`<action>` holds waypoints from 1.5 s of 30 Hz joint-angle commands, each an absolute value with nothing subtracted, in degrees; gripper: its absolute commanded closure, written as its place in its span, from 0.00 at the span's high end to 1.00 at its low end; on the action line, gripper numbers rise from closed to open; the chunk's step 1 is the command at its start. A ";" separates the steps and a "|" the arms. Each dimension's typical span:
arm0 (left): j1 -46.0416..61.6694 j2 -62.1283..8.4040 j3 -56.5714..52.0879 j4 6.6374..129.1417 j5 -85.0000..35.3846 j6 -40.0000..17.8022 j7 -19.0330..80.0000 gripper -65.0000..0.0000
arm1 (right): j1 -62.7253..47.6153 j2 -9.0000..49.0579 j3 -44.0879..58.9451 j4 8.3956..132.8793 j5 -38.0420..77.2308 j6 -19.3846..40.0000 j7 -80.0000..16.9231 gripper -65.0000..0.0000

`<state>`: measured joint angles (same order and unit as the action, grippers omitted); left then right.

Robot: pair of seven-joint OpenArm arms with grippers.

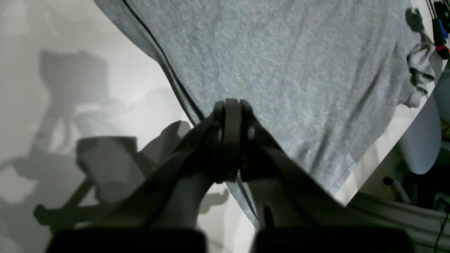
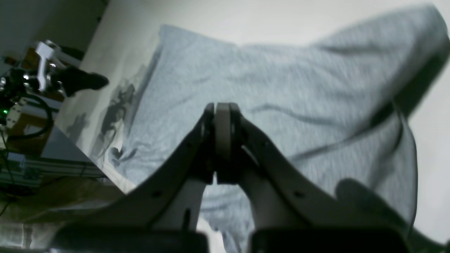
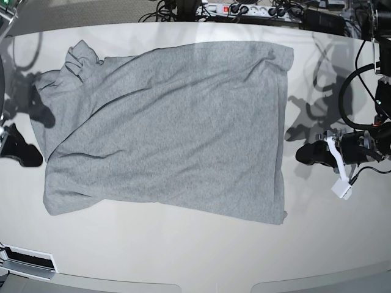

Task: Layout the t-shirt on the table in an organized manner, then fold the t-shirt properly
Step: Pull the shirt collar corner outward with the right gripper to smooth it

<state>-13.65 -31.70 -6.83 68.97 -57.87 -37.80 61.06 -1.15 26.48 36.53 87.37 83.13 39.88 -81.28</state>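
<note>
The grey t-shirt point(image 3: 171, 128) lies spread on the white table point(image 3: 183, 250), plain side up, with one sleeve bunched at its far left corner point(image 3: 76, 58). In the base view my left gripper point(image 3: 303, 152) sits just off the shirt's right edge and my right gripper point(image 3: 15, 146) just off its left edge. In the left wrist view the left gripper point(image 1: 232, 105) is shut, its tips over the shirt's point(image 1: 281, 70) dark-stitched hem. Seen from the right wrist, the right gripper point(image 2: 222, 107) is shut too, in front of the blurred cloth point(image 2: 263, 88). No view shows cloth pinched.
A power strip point(image 3: 244, 9) and cables run along the table's far edge. A metal rail point(image 3: 24, 259) sits at the near left corner. The table edge point(image 1: 369, 175) drops off well away from the left gripper, with clutter below it.
</note>
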 commanded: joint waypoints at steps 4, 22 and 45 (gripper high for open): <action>-14.79 -32.86 -7.27 69.84 -59.99 -38.13 59.99 0.00 | -2.55 26.81 36.75 88.25 84.38 40.00 -80.00 0.00; -14.76 -33.52 -7.27 69.84 -60.05 -37.63 65.87 0.00 | -2.55 25.41 36.75 88.25 69.19 40.00 -80.00 0.01; -6.22 -33.45 -7.31 69.84 -58.48 -37.69 61.25 0.00 | -12.84 19.09 36.75 88.25 49.08 39.40 -66.35 0.47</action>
<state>-5.15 -32.34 -6.83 68.99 -57.47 -37.54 61.95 -13.56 17.87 36.49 87.37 47.16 39.05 -67.83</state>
